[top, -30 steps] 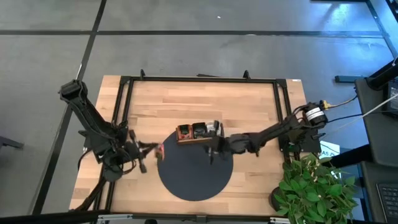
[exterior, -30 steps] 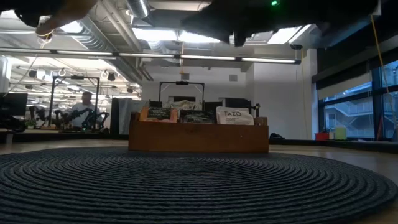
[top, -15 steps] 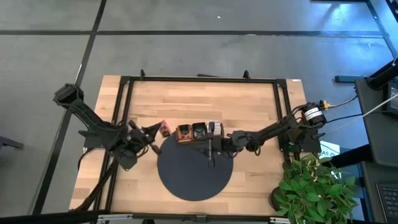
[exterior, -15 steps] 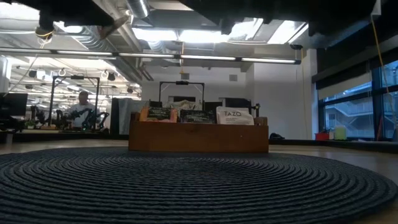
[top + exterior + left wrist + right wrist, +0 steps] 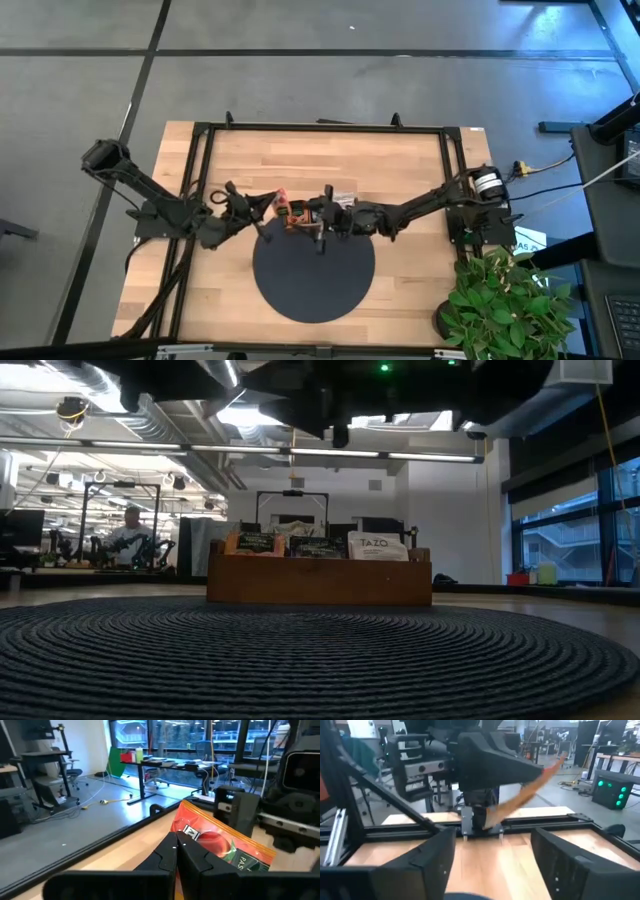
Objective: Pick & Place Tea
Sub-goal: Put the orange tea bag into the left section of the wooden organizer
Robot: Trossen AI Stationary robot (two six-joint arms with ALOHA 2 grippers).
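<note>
My left gripper (image 5: 268, 205) is shut on an orange-red tea sachet (image 5: 281, 196), just left of the wooden tray (image 5: 297, 213) and above the table. The sachet (image 5: 220, 845) also shows in the left wrist view. The tray (image 5: 320, 580) stands at the far rim of the round dark mat (image 5: 313, 268). Sachets stand upright in its compartments, one of them white (image 5: 376, 546). My right gripper (image 5: 322, 225) hovers open over the tray's middle, nothing between its fingers (image 5: 440, 865). In the right wrist view the held sachet (image 5: 530, 785) shows edge-on. My left gripper pinches the sachet between its two fingers (image 5: 170, 857) at one edge (image 5: 192, 840). The fingers come level from the table's left. Most of the sachet sticks out beyond the fingertips, tilted and lifted clear of table and tray.
A black metal frame (image 5: 320, 127) runs around the tabletop. A potted plant (image 5: 500, 300) stands off the near right corner. Bare wood lies beyond the tray on the far side (image 5: 330, 165). A person sits far off in the room (image 5: 130, 535).
My left gripper has carried the sachet from beside the mat's left rim toward the far right, up to the tray's left end, turning as it went. My right gripper has moved toward the table's left, over the tray.
</note>
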